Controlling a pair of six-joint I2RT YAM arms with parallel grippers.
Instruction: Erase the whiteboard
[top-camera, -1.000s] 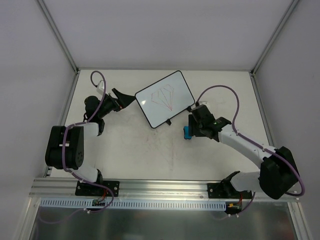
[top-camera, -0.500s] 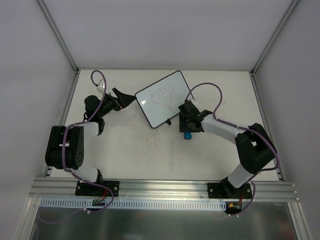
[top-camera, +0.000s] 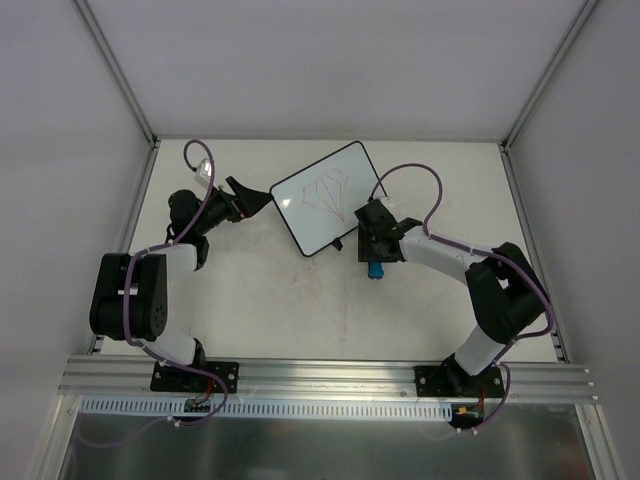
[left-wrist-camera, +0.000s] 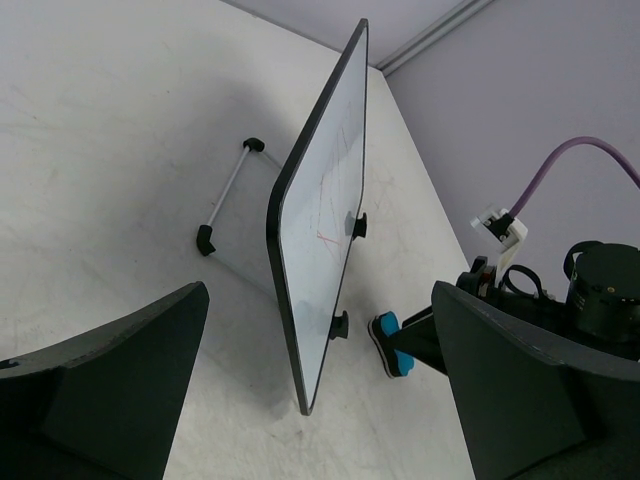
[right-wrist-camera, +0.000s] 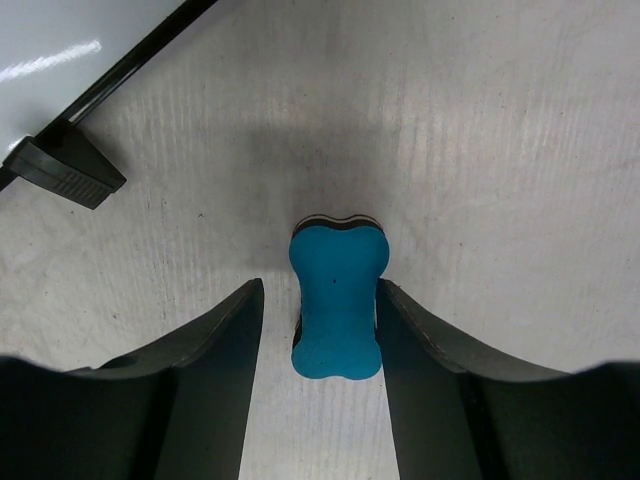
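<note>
Whiteboard (top-camera: 325, 200) propped aslant at the counter's (top-camera: 300, 310) far middle, red sketch (top-camera: 330, 192) on it. Left end effector (top-camera: 252, 195) spread wide just beside its left edge. Right end effector (right-wrist-camera: 320, 290) astride the blue eraser (right-wrist-camera: 337, 300), unclamped, gap at 1 side.

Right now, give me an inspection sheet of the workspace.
Surface: white table, faint scuffs.
Job's things: whiteboard propped up, red drawing not erased; blue eraser flat on the table beside it.
Clutter: thin rod with black ends behind the whiteboard, possibly its stand.
Grippers: left gripper open, empty, pointing at the whiteboard, apart from it; right gripper straddles the eraser, gap on one side, not clamped.
Cables: purple cables loop above both arms, no snag seen.
Surroundings: white walls, metal frame posts; nothing else seen.
</note>
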